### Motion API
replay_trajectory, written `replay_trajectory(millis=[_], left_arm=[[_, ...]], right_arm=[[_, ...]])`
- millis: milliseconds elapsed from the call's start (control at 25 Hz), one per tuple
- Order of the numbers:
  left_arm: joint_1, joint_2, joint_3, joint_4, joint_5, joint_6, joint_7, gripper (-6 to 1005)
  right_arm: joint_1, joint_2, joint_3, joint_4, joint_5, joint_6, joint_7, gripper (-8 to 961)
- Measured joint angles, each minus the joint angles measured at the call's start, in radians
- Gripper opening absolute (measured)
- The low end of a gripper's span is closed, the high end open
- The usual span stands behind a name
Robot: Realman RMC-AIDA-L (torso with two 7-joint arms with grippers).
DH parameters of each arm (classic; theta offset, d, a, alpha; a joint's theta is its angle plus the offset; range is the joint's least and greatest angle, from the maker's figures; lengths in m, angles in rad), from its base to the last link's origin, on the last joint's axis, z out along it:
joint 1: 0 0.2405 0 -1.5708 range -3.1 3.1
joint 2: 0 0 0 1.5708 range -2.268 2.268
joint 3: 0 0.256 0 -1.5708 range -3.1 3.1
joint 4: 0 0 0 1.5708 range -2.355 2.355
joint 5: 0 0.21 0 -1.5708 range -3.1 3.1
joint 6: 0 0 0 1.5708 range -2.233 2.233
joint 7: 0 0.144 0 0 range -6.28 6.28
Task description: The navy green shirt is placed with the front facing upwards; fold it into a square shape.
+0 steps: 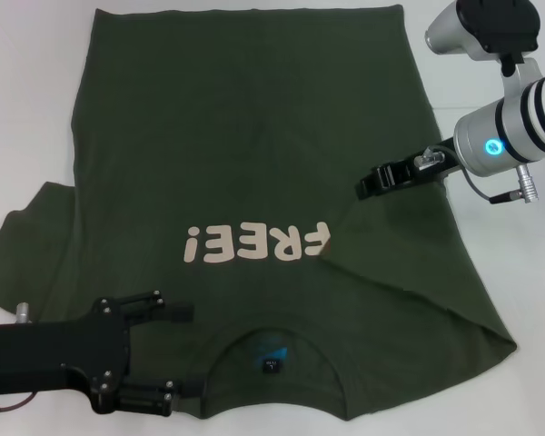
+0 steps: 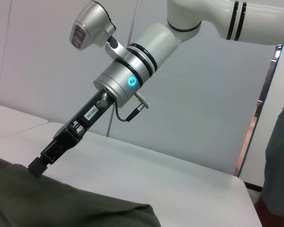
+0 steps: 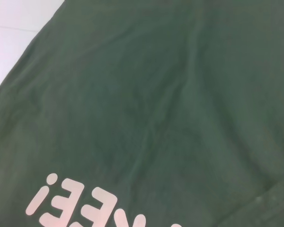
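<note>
Shirt [image 1: 254, 154] lies flat on the white table [image 1: 27, 109], front up, collar nearest the robot, hem at the far side. Cream FREE! lettering [image 1: 257, 242] reads upside down from the head camera and sits just beyond the collar. Small blue label [image 1: 271, 364] is inside the neck opening.

The sleeve [image 1: 418, 272] on the robot's right is folded inward over the body, making a diagonal edge that runs from beside the lettering out to a point at the shirt's near right corner; the fold covers the end of the lettering. The other sleeve [image 1: 27, 236] is spread flat on the table, left of the lettering.

Right gripper [image 1: 367, 189] is a little above the shirt just right of and beyond the lettering, at the top of that diagonal fold. In the left wrist view the right gripper [image 2: 37, 166] tip is a little above the cloth [image 2: 61, 203]; fingers look closed together, whether they pinch fabric cannot tell.

Left gripper [image 1: 183, 351] is over the shoulder area just left of the collar, fingers spread apart, one finger [image 1: 168, 312] toward the lettering, the other near the shirt's near edge, nothing between them.

Right wrist view shows green fabric [image 3: 170, 94], part of the lettering [image 3: 85, 208] and a corner of the white table.
</note>
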Motion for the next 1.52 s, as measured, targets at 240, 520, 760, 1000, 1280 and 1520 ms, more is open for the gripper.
replay_trajectory(millis=[240,520,760,1000,1280,1520], left_arm=[[0.002,0.000,-0.009,0.000,0.000,-0.006,0.000,933],[0.003,-0.002,-0.019,0.000,-0.008,-0.007,-0.010,933],[0.001,-0.005,-0.036,0.000,-0.029,-0.008,-0.041,933],[0.002,-0.013,-0.083,0.000,-0.037,-0.012,-0.049,934],[0.033,-0.014,-0.163,0.025,-0.040,-0.085,-0.187,934],[0.091,-0.008,-0.153,0.178,0.001,-0.182,-0.435,933]], right_arm=[[-0.017,-0.004,0.005,-0.010,0.038,-0.011,-0.031,320],[-0.150,-0.010,0.007,-0.156,0.303,-0.140,-0.306,643],[-0.332,-0.011,0.008,-0.226,0.611,-0.223,-0.656,862],[-0.416,-0.012,0.017,-0.173,0.708,-0.353,-0.975,946],[-0.460,0.000,0.001,-0.161,0.706,-0.570,-1.188,945],[-0.462,0.002,-0.026,-0.151,0.707,-0.672,-1.205,945]])
